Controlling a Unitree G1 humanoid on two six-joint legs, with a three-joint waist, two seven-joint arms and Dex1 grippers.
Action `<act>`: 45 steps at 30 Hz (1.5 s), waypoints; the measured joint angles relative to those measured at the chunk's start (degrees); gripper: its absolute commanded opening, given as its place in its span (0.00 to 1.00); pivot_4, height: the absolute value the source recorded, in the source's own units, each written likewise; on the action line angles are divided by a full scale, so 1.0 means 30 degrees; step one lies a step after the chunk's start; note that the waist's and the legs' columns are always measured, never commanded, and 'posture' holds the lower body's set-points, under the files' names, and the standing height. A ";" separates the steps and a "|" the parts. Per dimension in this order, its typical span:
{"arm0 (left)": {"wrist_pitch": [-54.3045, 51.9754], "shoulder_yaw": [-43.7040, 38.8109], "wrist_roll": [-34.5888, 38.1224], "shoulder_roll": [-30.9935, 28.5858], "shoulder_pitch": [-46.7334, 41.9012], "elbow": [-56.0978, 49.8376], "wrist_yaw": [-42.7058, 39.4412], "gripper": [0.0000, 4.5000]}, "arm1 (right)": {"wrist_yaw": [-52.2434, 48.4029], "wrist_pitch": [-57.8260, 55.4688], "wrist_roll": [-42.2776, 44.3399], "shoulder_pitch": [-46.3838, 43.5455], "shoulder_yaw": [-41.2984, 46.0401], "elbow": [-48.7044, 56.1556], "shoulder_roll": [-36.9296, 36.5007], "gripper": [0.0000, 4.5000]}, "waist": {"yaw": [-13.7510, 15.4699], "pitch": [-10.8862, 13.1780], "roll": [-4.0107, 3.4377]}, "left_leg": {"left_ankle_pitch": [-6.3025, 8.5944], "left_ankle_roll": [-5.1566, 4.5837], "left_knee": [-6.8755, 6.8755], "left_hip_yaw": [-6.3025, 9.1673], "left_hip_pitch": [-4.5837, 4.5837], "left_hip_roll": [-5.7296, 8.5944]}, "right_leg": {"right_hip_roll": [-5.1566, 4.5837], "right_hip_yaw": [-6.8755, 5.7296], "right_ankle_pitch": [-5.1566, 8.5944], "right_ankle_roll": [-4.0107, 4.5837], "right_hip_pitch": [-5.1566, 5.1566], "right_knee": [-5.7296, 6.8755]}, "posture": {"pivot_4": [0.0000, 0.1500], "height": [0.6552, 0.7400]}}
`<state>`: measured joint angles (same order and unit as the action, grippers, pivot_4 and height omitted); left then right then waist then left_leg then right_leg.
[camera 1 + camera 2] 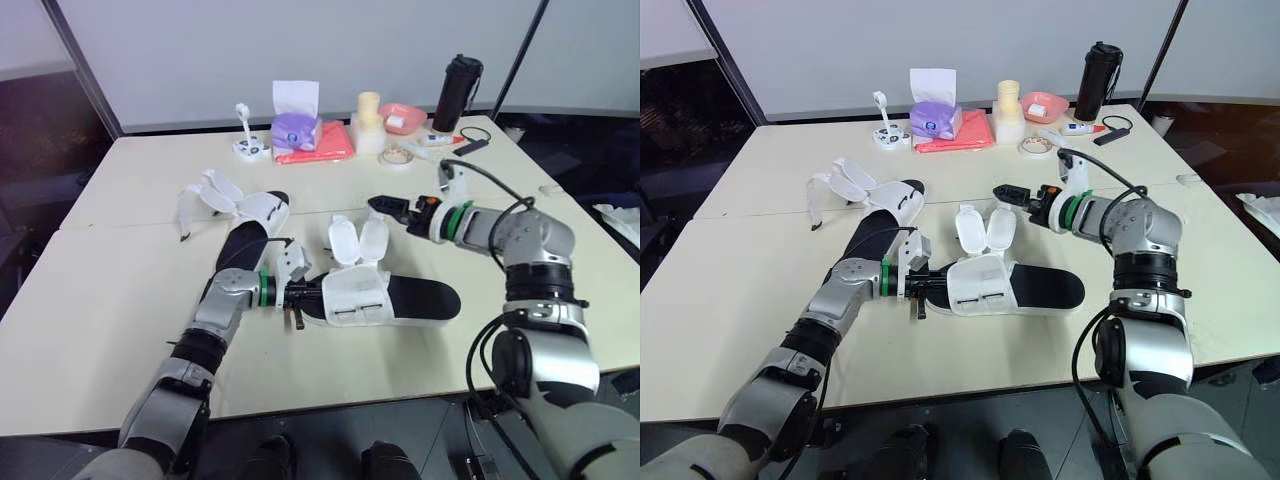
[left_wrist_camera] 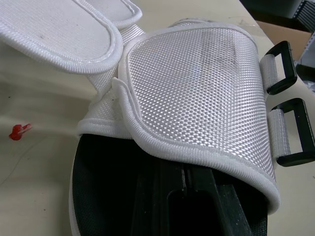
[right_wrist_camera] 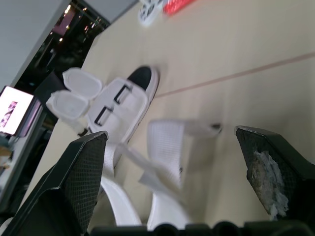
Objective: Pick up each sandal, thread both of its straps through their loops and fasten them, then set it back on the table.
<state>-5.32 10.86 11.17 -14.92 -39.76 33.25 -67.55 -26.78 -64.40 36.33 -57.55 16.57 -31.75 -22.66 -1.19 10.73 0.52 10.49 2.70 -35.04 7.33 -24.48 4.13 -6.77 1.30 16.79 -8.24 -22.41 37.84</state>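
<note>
Left claw (image 1: 301,298) sits inside the sandal (image 1: 385,297) near the front edge of the surface (image 1: 110,320); it is shut on nothing. Right claw (image 1: 379,205) hovers spread wide.

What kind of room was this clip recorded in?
Probably an office or lab meeting room: pale tables pushed together, a plain partition wall with dark framing behind them, and desk clutter such as a tissue box and a black flask.

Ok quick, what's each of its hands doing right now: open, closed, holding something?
Left gripper: at the near sandal's strapped end; shut, holding nothing.
Right gripper: open, holding nothing.
</note>
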 measured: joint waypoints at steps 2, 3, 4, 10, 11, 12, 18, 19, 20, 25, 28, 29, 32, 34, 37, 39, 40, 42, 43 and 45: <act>-0.0014 0.0001 0.0002 0.0005 0.0038 -0.0058 0.0047 0.00 | -0.0281 -0.0004 -0.0066 -0.0104 -0.0282 -0.0464 0.0445 0.99 | 0.0005 0.0000 0.0000 | 0.0000 0.0000 -0.0002 -0.0001 0.0000 0.0000 | 0.0000 0.0001 0.0000 0.0000 -0.0002 0.0004 | 1.00 1.00; -0.0011 0.0000 0.0001 -0.0001 0.0047 -0.0058 0.0072 0.00 | -0.0471 0.0046 -0.0161 -0.0247 -0.0494 -0.0835 0.0637 0.99 | 0.0001 0.0000 0.0000 | 0.0000 0.0000 -0.0003 -0.0001 0.0000 0.0000 | 0.0000 0.0001 0.0000 0.0000 -0.0003 0.0007 | 1.00 1.00; -0.0008 -0.0003 -0.0001 -0.0008 0.0049 -0.0059 0.0087 0.00 | -0.0610 0.0100 -0.0262 -0.0392 -0.0635 -0.1105 0.0778 0.99 | -0.0005 0.0000 -0.0001 | -0.0001 0.0001 -0.0004 -0.0001 0.0000 0.0000 | 0.0000 0.0001 0.0000 0.0000 -0.0006 0.0010 | 1.00 1.00; 0.0024 -0.0004 -0.0019 -0.0012 0.0050 -0.0059 0.0214 0.00 | -0.1650 0.1337 -0.0822 -0.1825 -0.1013 -0.3687 0.1462 0.99 | -0.0002 0.0000 -0.0002 | -0.0002 0.0003 -0.0004 -0.0001 0.0000 0.0002 | 0.0002 0.0000 0.0000 0.0000 -0.0011 0.0020 | 1.00 1.00; 0.0023 -0.0007 -0.0019 -0.0021 0.0050 -0.0061 0.0226 0.00 | -0.1785 0.1603 -0.0844 -0.2113 -0.0975 -0.4045 0.1458 0.99 | -0.0007 0.0000 -0.0002 | -0.0002 0.0003 -0.0002 0.0000 0.0000 0.0001 | 0.0002 0.0000 0.0000 0.0000 -0.0013 0.0020 | 1.00 1.00; 0.0023 -0.0010 -0.0021 -0.0031 0.0055 -0.0072 0.0246 0.00 | -0.1962 0.1948 -0.0874 -0.2496 -0.0897 -0.4518 0.1445 0.99 | -0.0013 0.0000 -0.0002 | -0.0002 0.0003 -0.0001 0.0000 0.0000 0.0001 | 0.0003 0.0000 0.0000 0.0000 -0.0015 0.0022 | 1.00 1.00; 0.0021 -0.0019 -0.0013 -0.0030 0.0254 -0.0259 0.0534 0.00 | -0.2694 0.3320 -0.1278 -0.3776 -0.0586 -0.6269 0.1379 0.99 | -0.0008 0.0001 -0.0002 | -0.0001 0.0004 -0.0001 0.0001 0.0001 0.0000 | 0.0004 0.0001 0.0000 0.0000 -0.0017 0.0025 | 1.00 1.00; 0.0017 -0.0019 -0.0010 -0.0031 0.0255 -0.0265 0.0539 0.00 | -0.2738 0.3425 -0.1345 -0.3888 -0.0537 -0.6530 0.1344 0.99 | -0.0012 0.0001 -0.0002 | -0.0001 0.0004 0.0000 -0.0001 0.0000 0.0000 | 0.0004 0.0003 0.0000 0.0000 -0.0018 0.0025 | 1.00 1.00; 0.0016 -0.0019 -0.0009 -0.0031 0.0255 -0.0270 0.0545 0.00 | -0.2770 0.3472 -0.1371 -0.3953 -0.0507 -0.6699 0.1301 0.99 | -0.0012 0.0001 -0.0002 | -0.0002 0.0004 0.0000 -0.0001 0.0001 0.0000 | 0.0004 0.0003 0.0000 0.0000 -0.0018 0.0025 | 1.00 1.00; 0.0012 -0.0021 0.0003 -0.0014 0.0256 -0.0273 0.0585 0.00 | -0.2944 0.3959 -0.1539 -0.4370 -0.0234 -0.7252 0.1124 0.99 | -0.0007 0.0002 -0.0005 | -0.0002 0.0004 0.0001 -0.0003 0.0000 0.0001 | 0.0004 0.0004 0.0000 0.0000 -0.0020 0.0024 | 1.00 1.00; 0.0014 -0.0032 0.0006 0.0022 0.0256 -0.0271 0.0601 0.00 | -0.3206 0.4118 -0.1602 -0.4595 -0.0181 -0.7337 0.0946 0.99 | 0.0005 0.0003 -0.0005 | -0.0002 0.0004 0.0000 -0.0002 0.0000 0.0001 | 0.0004 0.0004 0.0000 0.0000 -0.0018 0.0024 | 1.00 1.00; 0.0014 -0.0053 0.0005 0.0035 0.0256 -0.0271 0.0601 0.00 | -0.3216 0.4119 -0.1613 -0.4663 -0.0170 -0.7342 0.0890 0.99 | 0.0004 0.0002 -0.0005 | -0.0002 0.0004 0.0000 -0.0003 0.0000 0.0001 | 0.0004 0.0003 0.0000 0.0000 -0.0018 0.0024 | 1.00 1.00; 0.0016 -0.0079 0.0000 0.0061 0.0255 -0.0269 0.0598 0.00 | -0.3221 0.4154 -0.1635 -0.4870 -0.0104 -0.7346 0.0750 0.99 | 0.0008 0.0002 -0.0005 | -0.0002 0.0004 0.0000 -0.0001 0.0000 0.0001 | 0.0004 0.0004 0.0001 0.0000 -0.0018 0.0024 | 1.00 1.00; 0.0019 -0.0089 -0.0008 0.0070 0.0254 -0.0267 0.0594 0.00 | -0.3231 0.4154 -0.1636 -0.4899 -0.0084 -0.7346 0.0695 0.99 | 0.0008 0.0003 -0.0005 | -0.0002 0.0004 0.0000 -0.0002 0.0000 0.0001 | 0.0003 0.0004 0.0001 0.0000 -0.0017 0.0024 | 1.00 1.00; 0.0029 -0.0098 -0.0021 0.0079 0.0253 -0.0261 0.0585 0.00 | -0.3240 0.4154 -0.1657 -0.4898 -0.0084 -0.7346 0.0672 0.82 | 0.0009 0.0003 -0.0006 | -0.0002 0.0005 0.0000 -0.0002 0.0000 0.0001 | 0.0003 0.0004 0.0000 0.0000 -0.0018 0.0024 | 1.00 1.00; 0.0044 -0.0100 -0.0045 0.0086 0.0252 -0.0256 0.0581 0.00 | -0.3301 0.4154 -0.1710 -0.4898 -0.0085 -0.7342 0.0649 0.59 | 0.0012 0.0003 -0.0005 | -0.0002 0.0005 -0.0001 -0.0002 0.0000 0.0002 | 0.0003 0.0004 0.0001 0.0000 -0.0017 0.0024 | 1.00 1.00; 0.0058 -0.0101 -0.0068 0.0085 0.0252 -0.0254 0.0574 0.00 | -0.3395 0.4144 -0.1714 -0.4897 -0.0088 -0.7318 0.0630 0.48 | 0.0011 0.0002 -0.0005 | -0.0002 0.0005 0.0000 -0.0003 0.0000 0.0002 | 0.0003 0.0004 0.0000 0.0000 -0.0017 0.0024 | 1.00 1.00; 0.0114 -0.0105 -0.0100 0.0084 0.0250 -0.0245 0.0556 0.00 | -0.3484 0.4018 -0.1717 -0.4874 -0.0101 -0.7014 0.0606 0.26 | 0.0010 0.0003 -0.0006 | -0.0002 0.0005 0.0000 -0.0003 -0.0001 0.0002 | 0.0003 0.0005 0.0000 0.0000 -0.0021 0.0024 | 1.00 1.00; 0.0178 -0.0106 -0.0135 0.0085 0.0249 -0.0236 0.0541 0.00 | -0.3543 0.3838 -0.1709 -0.4824 -0.0110 -0.6587 0.0606 0.12 | 0.0011 0.0004 -0.0008 | -0.0002 0.0005 0.0000 -0.0002 -0.0001 0.0001 | 0.0003 0.0005 0.0000 0.0000 -0.0022 0.0025 | 1.00 1.00; 0.0216 -0.0105 -0.0157 0.0098 0.0247 -0.0228 0.0528 0.00 | -0.3625 0.3331 -0.1603 -0.4639 -0.0140 -0.5380 0.0607 0.00 | 0.0021 0.0004 -0.0008 | -0.0001 0.0005 0.0001 0.0000 -0.0002 0.0001 | 0.0003 0.0004 0.0001 0.0000 -0.0021 0.0024 | 1.00 1.00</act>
<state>-4.67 10.54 10.70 -14.62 -39.02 32.56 -65.97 -37.65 -54.41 31.52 -71.46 16.15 -47.89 -20.83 -1.13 10.74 0.50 10.48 2.71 -35.04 7.33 -24.48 4.13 -6.76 1.32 16.79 -8.24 -22.47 37.92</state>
